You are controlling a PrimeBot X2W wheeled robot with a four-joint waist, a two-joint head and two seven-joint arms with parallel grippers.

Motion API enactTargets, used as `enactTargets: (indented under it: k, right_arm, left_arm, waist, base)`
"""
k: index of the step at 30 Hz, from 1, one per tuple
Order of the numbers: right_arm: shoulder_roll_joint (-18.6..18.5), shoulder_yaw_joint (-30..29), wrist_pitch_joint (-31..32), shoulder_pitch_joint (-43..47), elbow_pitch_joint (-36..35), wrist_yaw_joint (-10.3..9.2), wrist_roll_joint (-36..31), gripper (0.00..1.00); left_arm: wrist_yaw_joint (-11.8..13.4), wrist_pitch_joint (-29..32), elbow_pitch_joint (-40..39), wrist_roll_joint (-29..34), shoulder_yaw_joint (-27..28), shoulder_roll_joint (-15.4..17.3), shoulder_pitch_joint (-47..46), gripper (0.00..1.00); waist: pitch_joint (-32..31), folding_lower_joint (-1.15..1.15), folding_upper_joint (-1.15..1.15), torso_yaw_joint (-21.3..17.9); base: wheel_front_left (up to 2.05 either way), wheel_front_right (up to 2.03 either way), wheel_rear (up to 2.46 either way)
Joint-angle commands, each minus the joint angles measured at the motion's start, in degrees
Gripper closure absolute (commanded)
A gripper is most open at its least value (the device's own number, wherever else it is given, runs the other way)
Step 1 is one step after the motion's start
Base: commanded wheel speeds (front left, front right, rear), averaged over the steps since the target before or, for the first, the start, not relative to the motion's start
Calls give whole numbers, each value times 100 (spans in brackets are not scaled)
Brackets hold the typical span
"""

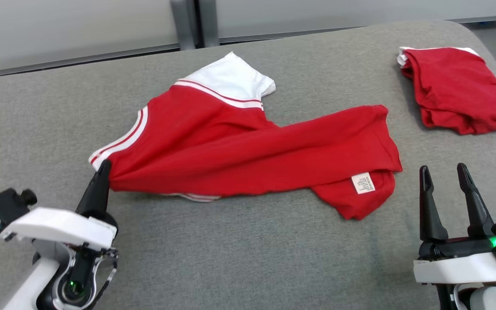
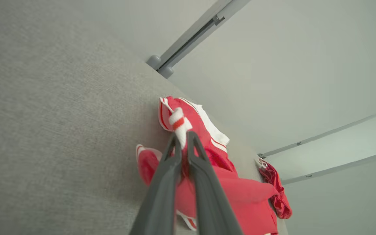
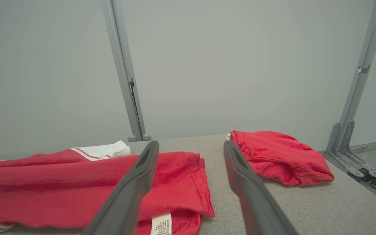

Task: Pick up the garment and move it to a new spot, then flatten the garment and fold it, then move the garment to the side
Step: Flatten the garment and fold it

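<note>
Your left end effector sits closest, at lower left, its jaws pinched almost together on the striped white trim of the garment. That bite is thin: only a twist of trim pokes past the fingertips. If you lift or drag fast, I'd expect it to slide out and the cloth to drop in a heap.

From that end effector the garment runs off to the right across the gray tabletop, bunched and doubled over itself. 1 white sleeve lies beyond, and a care label sits at the far hem. Pulling from 1 corner alone will likely rope the fabric tighter rather than flatten it.

Your right end effector hovers with its jaws spread wide and nothing in them, just right of the label end. Beyond it and further right lies a 2nd red garment, folded, apart from yours. A wide sweep could snag or drag it, and the tabletop's edge is near it.
</note>
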Motion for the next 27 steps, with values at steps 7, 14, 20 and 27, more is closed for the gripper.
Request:
enactTargets:
  k: [7, 14, 20, 27]
  right_arm:
    - [-137, 15, 0, 38, 28, -11, 4, 0]
    - [-204, 150, 0, 40, 104, -12, -5, 0]
    - [-203, 315, 0, -76, 132, -12, 40, 0]
    - [-140, 344, 0, -7, 172, -12, 69, 0]
  left_arm:
    - [-124, -29, -271, 985, 1071, -490, 857, 100]
    - [-347, -29, -233, 1375, 1181, -918, 737, 100]
    - [-329, 41, 15, 1658, 983, -1108, 20, 100]
    - [-585, 131, 925, 1981, 516, -1570, -832, 0]
  waist:
    - [43, 0, 0, 350]
    - [-78, 0, 0, 446]
    - [-113, 0, 0, 213]
    - [-39, 0, 0, -159]
  base:
    - [0, 0, 0]
    - [0, 0, 0]
    - [0, 0, 0]
    - [0, 0, 0]
